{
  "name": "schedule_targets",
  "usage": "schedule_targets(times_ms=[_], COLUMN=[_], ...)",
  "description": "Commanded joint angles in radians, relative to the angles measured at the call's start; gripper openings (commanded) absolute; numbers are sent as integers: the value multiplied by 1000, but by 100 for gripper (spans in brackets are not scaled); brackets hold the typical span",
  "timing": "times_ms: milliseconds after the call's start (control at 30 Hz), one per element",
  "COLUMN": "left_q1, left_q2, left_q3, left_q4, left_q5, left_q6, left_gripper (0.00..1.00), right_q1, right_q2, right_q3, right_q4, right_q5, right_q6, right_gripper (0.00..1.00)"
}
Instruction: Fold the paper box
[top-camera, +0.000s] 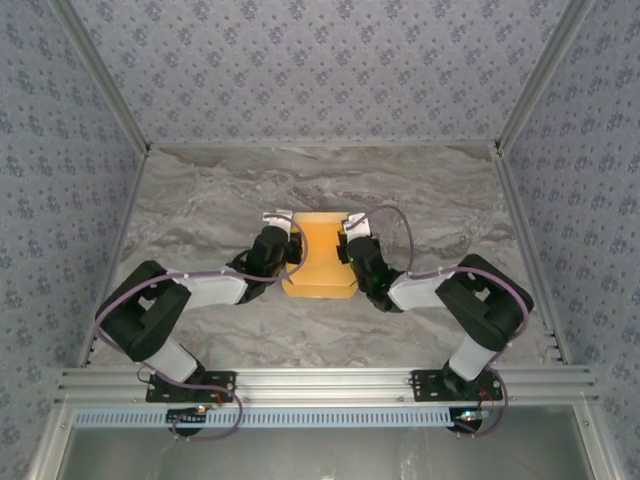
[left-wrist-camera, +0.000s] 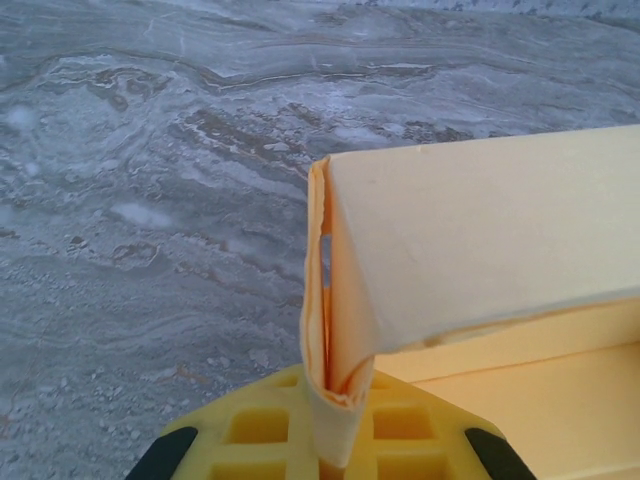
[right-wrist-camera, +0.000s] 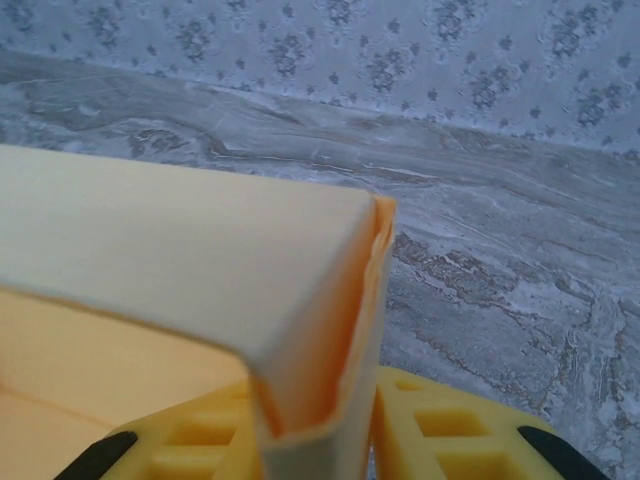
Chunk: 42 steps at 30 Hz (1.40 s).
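Left tool tight on one wall of paper box, right tool part open around opposite wall

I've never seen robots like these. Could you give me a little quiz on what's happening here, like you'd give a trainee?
1. True or false: the paper box lies far from both arms, untouched.
2. What is the left tool pinching? A) a folded-up side wall of the box B) a spoon C) nothing at all
3. Fill in the gap: seen from above, the box sits ___ the left tool and the right tool.

Key: 1 false; 2 A; 3 between.
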<state>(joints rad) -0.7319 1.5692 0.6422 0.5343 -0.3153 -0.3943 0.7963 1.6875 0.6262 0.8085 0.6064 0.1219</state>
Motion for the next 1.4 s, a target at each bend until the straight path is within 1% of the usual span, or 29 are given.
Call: schedule_targets(times_ms=[0, 133, 167, 200, 233, 267, 300, 333, 367, 400, 433, 533, 800, 900, 967, 1033, 1100, 1167, 1233, 1267, 1367], left_q1=[-28, -62, -68, -71, -72, -71, -71, -73, -73, -72, -72, -72, -79, -80, -84, -85, -91, -93, -93, -93, -92], left_q2=[-8, -17, -20, -23, -24, -25, -27, -29, -30, -31, -31, -29, -34, -30, -29, -31, -35, -37, -41, -41, -34], left_q3=[24, 31, 35, 43, 57, 69, 79, 80, 80, 80, 80, 87, 86, 86, 87, 89, 88, 89, 92, 93, 107], left_q4=[-32, -74, -88, -116, -156, -189, -215, -225, -226, -232, -235, -260, -281, -286, -291, -293, -293, -294, -300, -304, -321], left_q5=[-118, -215, -233, -247, -256, -257, -257, -278, -283, -289, -293, -306, -340, -340, -340, -341, -346, -347, -347, -348, -352], left_q6=[-66, -83, -89, -104, -123, -140, -156, -166, -174, -183, -188, -202, -207, -211, -215, -219, -224, -228, -236, -239, -248], left_gripper=[0, 0, 0, 0, 0, 0, 0, 0, 0, 0, 0, 0, 0, 0, 0, 0, 0, 0, 0, 0, 0], right_q1=[10, 10, 11, 8, 2, -1, -6, -9, -11, -11, -12, -12, -22, -25, -24, -25, -21, -21, -21, -21, -20], right_q2=[57, 87, 90, 91, 89, 88, 87, 88, 89, 91, 90, 88, 82, 95, 105, 116, 122, 127, 128, 125, 90], right_q3=[44, 76, 75, 73, 70, 69, 66, 63, 65, 71, 78, 87, 102, 114, 122, 133, 149, 160, 158, 154, 133], right_q4=[34, 2, 8, 20, 23, 23, 36, 48, 58, 59, 53, 51, 52, 57, 68, 62, 34, -11, -28, -21, -23], right_q5=[124, 144, 143, 128, 102, 89, 76, 58, 50, 37, 20, 13, 24, 23, 23, 33, 79, 117, 119, 108, 28], right_q6=[91, 126, 124, 112, 102, 100, 96, 89, 81, 68, 55, 52, 62, 62, 64, 66, 80, 121, 155, 158, 165], right_gripper=[29, 31, 29, 18, 4, 0, 0, 13, 29, 37, 39, 41, 41, 39, 35, 27, 20, 18, 20, 23, 35])
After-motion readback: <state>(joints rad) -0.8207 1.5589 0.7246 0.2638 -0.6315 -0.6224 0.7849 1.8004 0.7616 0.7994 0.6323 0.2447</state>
